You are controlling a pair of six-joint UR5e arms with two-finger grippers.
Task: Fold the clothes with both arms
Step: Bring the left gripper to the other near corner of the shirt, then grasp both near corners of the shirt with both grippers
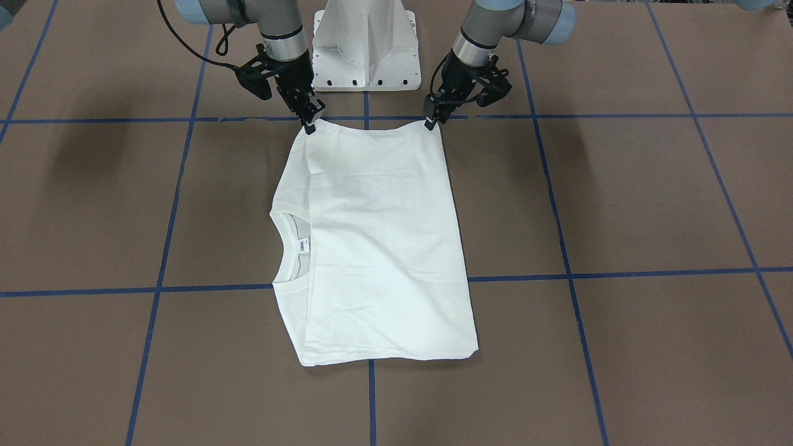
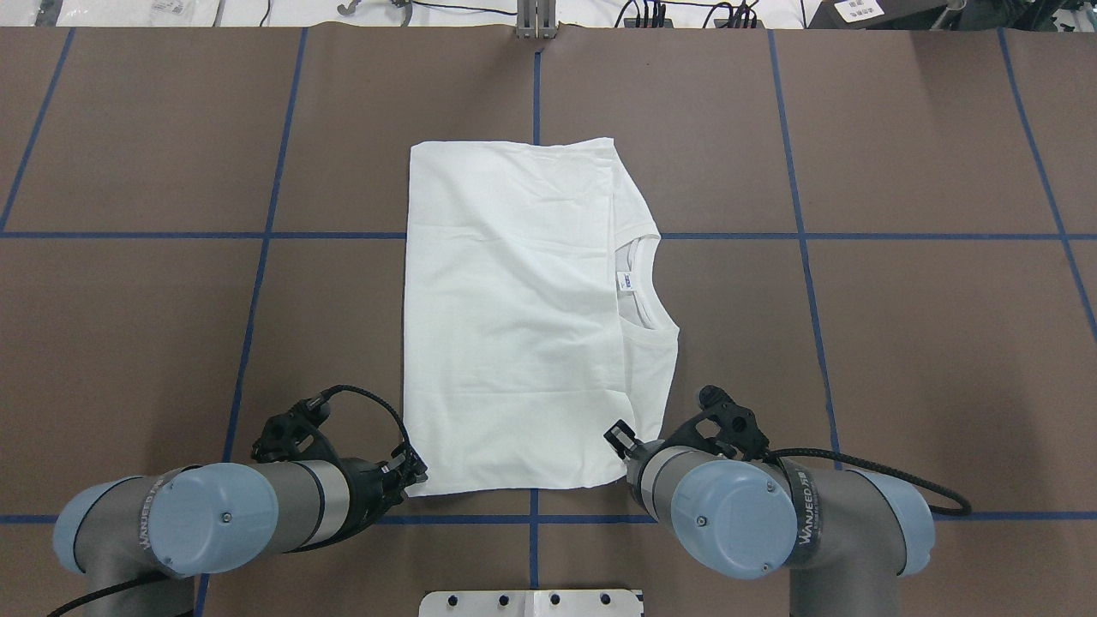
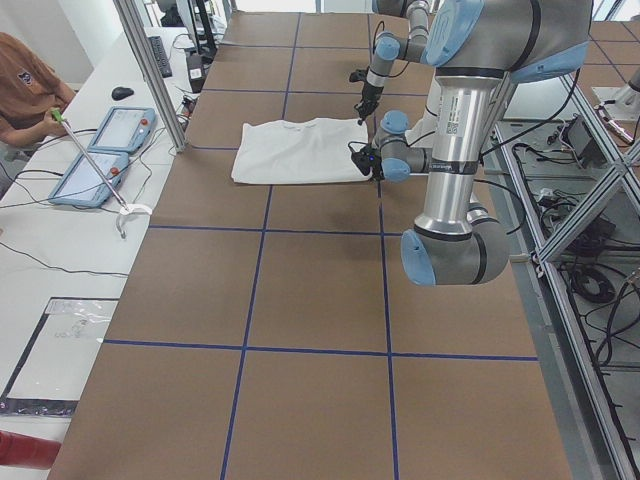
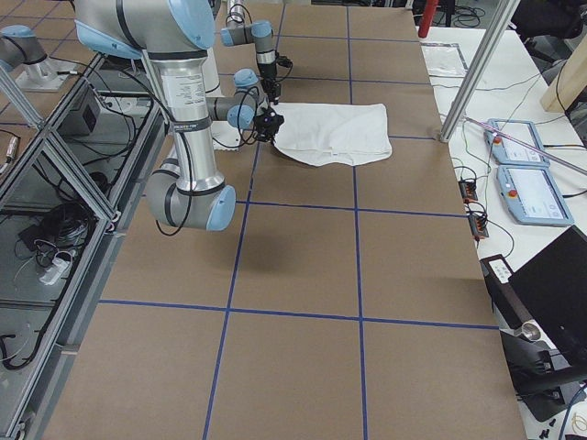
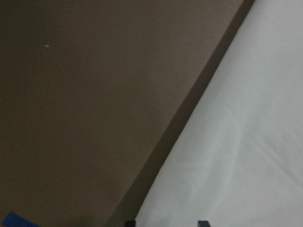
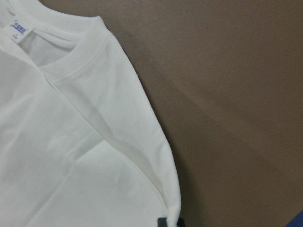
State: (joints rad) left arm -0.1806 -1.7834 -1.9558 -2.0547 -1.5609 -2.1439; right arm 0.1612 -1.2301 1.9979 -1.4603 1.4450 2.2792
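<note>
T-shirt (image 1: 384, 248) lies folded flat — right gripper (image 1: 310, 126) clamps a corner of its robot-side edge, left gripper is closing on the other; brown table (image 1: 650, 198) stretches wide past every other edge

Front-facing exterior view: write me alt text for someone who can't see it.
A folded white shirt lies on a brown table marked with blue tape lines, its collar toward the view's left. The robot's right end effector pinches one corner of its top edge, and the left end effector is closing on the other.
</note>
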